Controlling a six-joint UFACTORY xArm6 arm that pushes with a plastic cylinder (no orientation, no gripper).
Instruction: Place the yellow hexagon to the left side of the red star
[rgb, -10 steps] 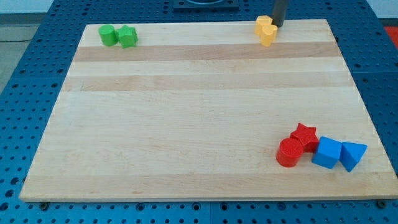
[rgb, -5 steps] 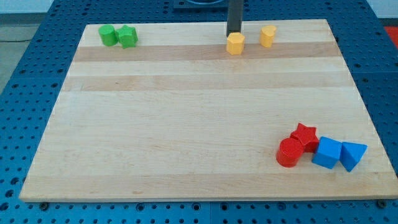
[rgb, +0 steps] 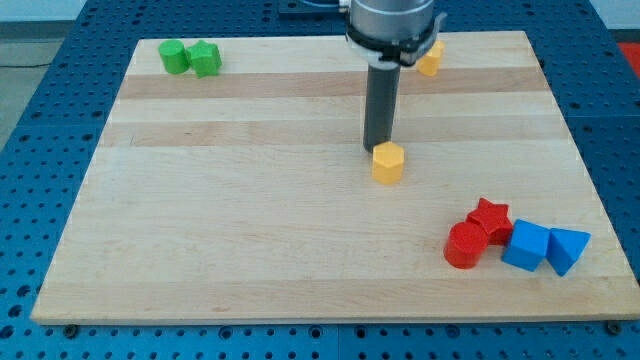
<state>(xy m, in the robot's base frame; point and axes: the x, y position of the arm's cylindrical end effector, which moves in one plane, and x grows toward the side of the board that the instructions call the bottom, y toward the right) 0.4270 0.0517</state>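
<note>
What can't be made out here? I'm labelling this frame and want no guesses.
- Other yellow block, view's top: partly hidden behind the arm's housing, so its shape is unclear.
- Arm above the housing: cut off by the top edge.
- My tip: whether it touches the yellow hexagon just below it is unclear.
- Red star: lower part hidden by the red cylinder.

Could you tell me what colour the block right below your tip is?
Yellow: the hexagon sits just below my tip, clearest in the camera view.
</note>
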